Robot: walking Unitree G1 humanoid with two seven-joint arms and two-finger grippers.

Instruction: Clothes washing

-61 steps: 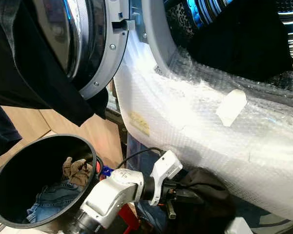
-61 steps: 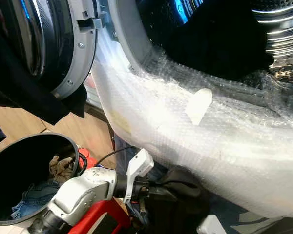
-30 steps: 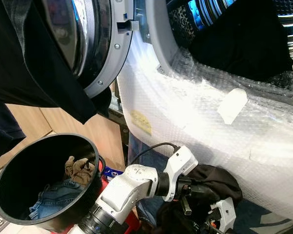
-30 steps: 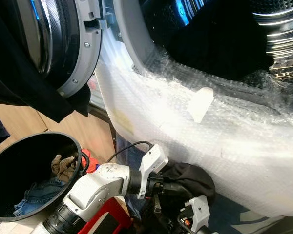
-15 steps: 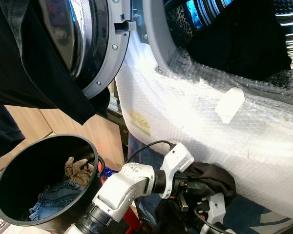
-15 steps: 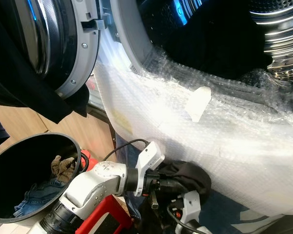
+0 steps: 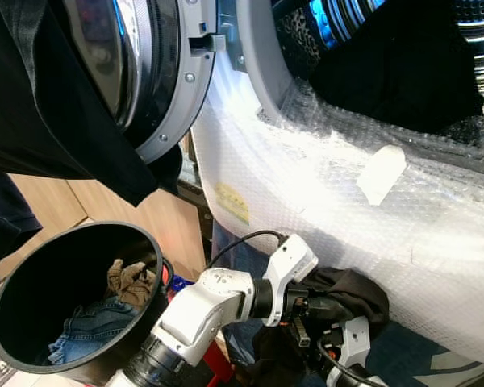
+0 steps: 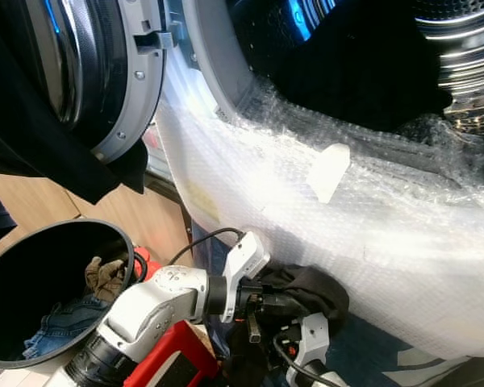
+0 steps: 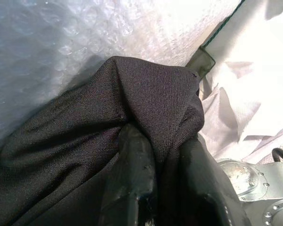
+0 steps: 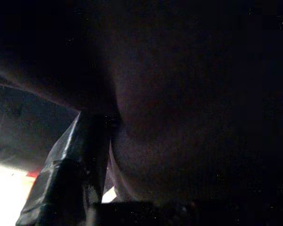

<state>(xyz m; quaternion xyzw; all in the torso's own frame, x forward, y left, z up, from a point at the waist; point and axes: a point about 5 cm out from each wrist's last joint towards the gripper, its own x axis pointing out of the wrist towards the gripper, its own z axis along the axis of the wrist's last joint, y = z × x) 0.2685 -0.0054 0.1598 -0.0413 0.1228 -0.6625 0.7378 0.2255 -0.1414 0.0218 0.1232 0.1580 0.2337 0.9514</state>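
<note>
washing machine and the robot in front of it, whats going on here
The robot is loading laundry. Its left hand is shut on a black garment, held low in front of the bubble-wrapped washing machine, below the open drum. The right hand is right under the same cloth; whether it grips is unclear. Dark clothes already lie in the drum, and another dark piece hangs over the open door. A black bin on the robot's left holds jeans and a brown item.

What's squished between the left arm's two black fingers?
A fold of the black garment, pinched between the left gripper's fingers; the left wrist view shows it.
</note>
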